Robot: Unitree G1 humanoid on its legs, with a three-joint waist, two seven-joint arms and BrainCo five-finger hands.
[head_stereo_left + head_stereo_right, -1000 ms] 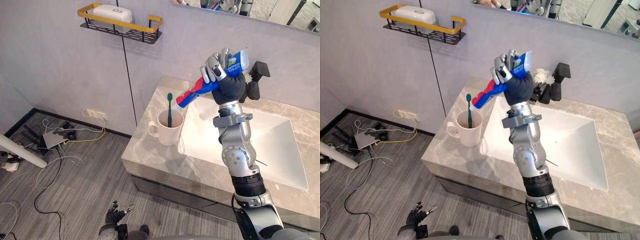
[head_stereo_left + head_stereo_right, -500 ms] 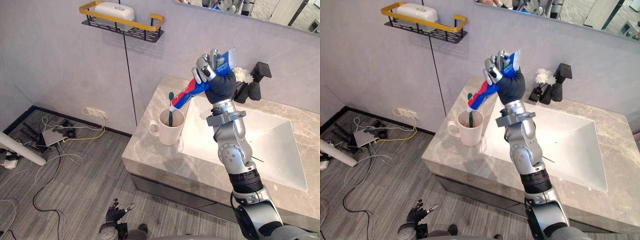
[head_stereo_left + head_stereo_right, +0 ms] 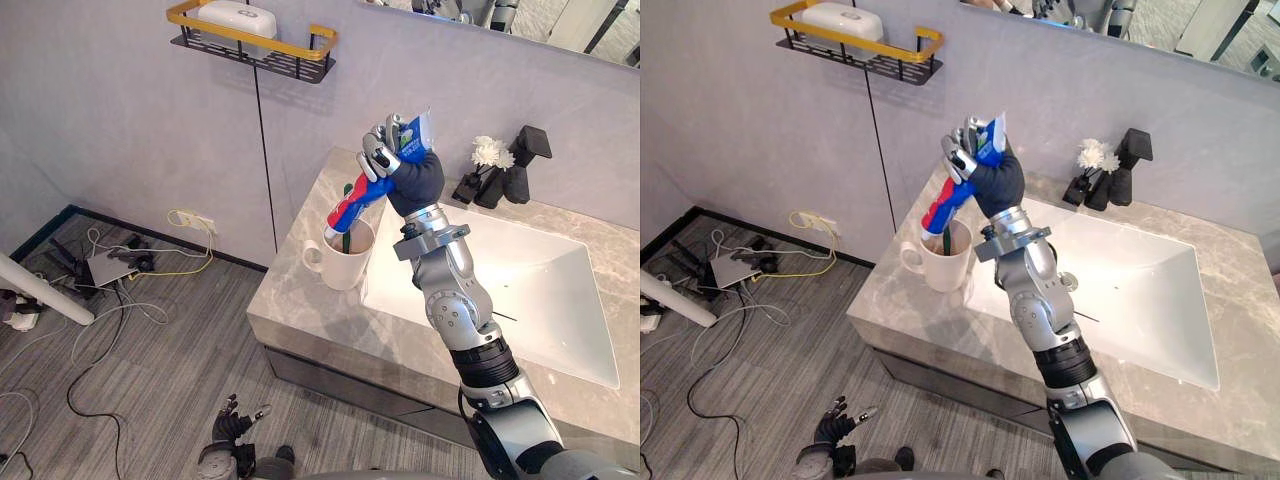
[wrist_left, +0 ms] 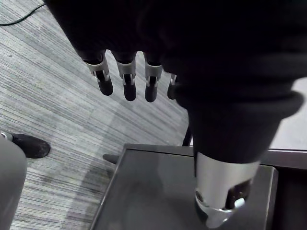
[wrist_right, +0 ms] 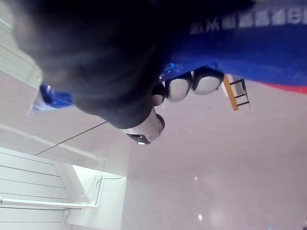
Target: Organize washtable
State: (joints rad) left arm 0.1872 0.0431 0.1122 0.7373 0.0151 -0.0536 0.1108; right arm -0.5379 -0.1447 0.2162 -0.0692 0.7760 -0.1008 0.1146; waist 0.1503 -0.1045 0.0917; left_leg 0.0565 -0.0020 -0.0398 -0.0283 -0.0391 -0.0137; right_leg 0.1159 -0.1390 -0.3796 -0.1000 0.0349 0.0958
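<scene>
Mug (image 3: 340, 262): white, upright on the counter (image 3: 310, 320), handle turned away from the sink (image 3: 540, 290). It stands below the right robot hand (image 3: 380, 157) and slightly to that hand's left. A green toothbrush (image 3: 344, 240) stands in it, leaning against the rim.

Toothpaste tube (image 3: 352, 207): blue, red and white, held in the air by the right robot hand, whose fingers and thumb are curled round the tube's upper half. The tube's long axis runs on a slant. Its flat crimped end points up and away, above the fingers. Its narrow cap end points down and to the hand's left, toward the mug. The cap end sits at the mug's mouth, close beside the toothbrush. Whether it has passed below the rim or touches the brush cannot be told.

Shelf (image 3: 255, 45): black wire with a yellow rail, fixed to the wall well above and to the left of the right robot hand. It holds one white box (image 3: 235, 15).

Back of the counter, beyond the right robot hand and to its right: a black faucet (image 3: 520, 170) with white flowers (image 3: 488, 150) just beside it.

Left robot hand (image 3: 232, 425): low down, over the floor and well apart from the counter. Its fingers (image 4: 127, 81) hang straight and spread, holding nothing.
</scene>
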